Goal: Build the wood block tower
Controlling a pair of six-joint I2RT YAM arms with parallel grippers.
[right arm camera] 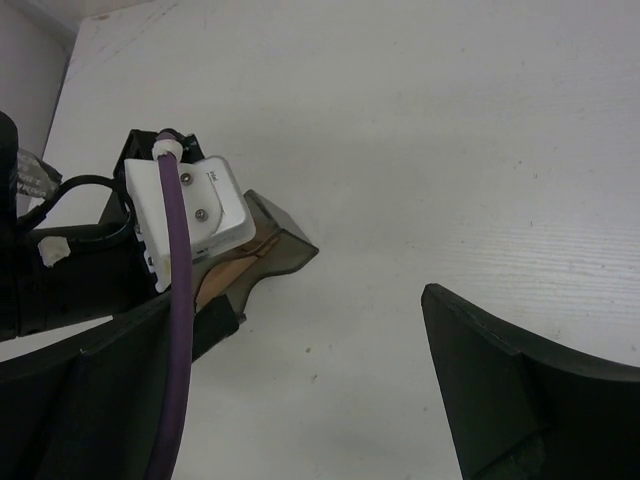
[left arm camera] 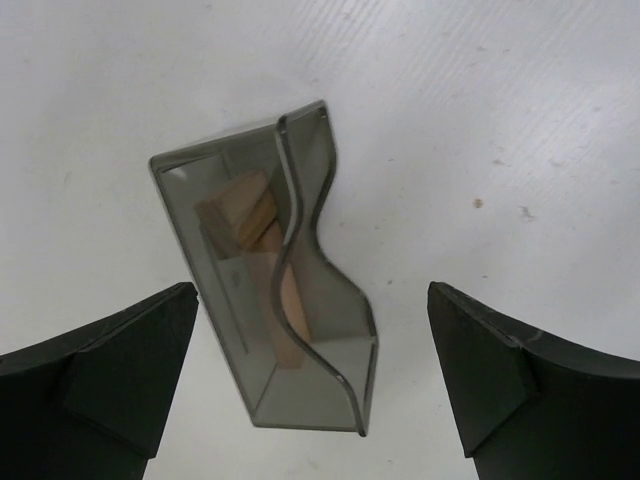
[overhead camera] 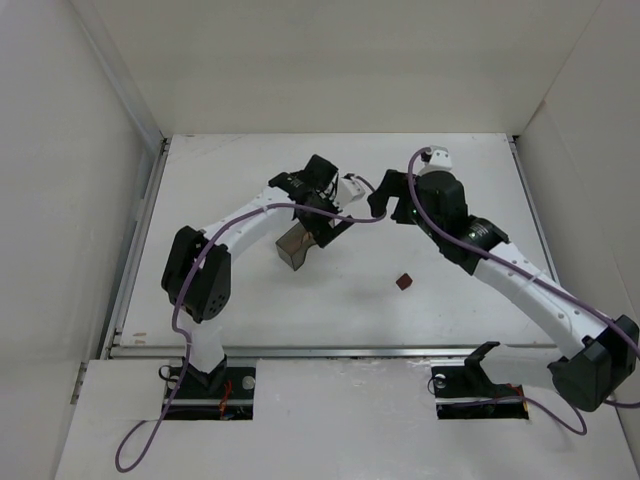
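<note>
Left wrist view: the left hand (left arm camera: 311, 300), released, hovers over the bin (left arm camera: 335, 330), whose long axis runs 11 to 5 o'clock, with tan blocks (left arm camera: 240, 205) inside. The right hand (right arm camera: 330, 305) is released too. The reddish block (overhead camera: 403, 282) lies on the surface (overhead camera: 250, 310), between 3 and 4 o'clock from the bin in the top view.

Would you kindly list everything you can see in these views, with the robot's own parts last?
bin: one, dark translucent, on the table below the left gripper
tan blocks: at least two, light tan, inside the bin
red-brown block: one, alone on the table, right of the bin
table: one, white
cables: two, purple, one along each arm
left gripper: open, over the bin
right gripper: open, over bare table
</note>
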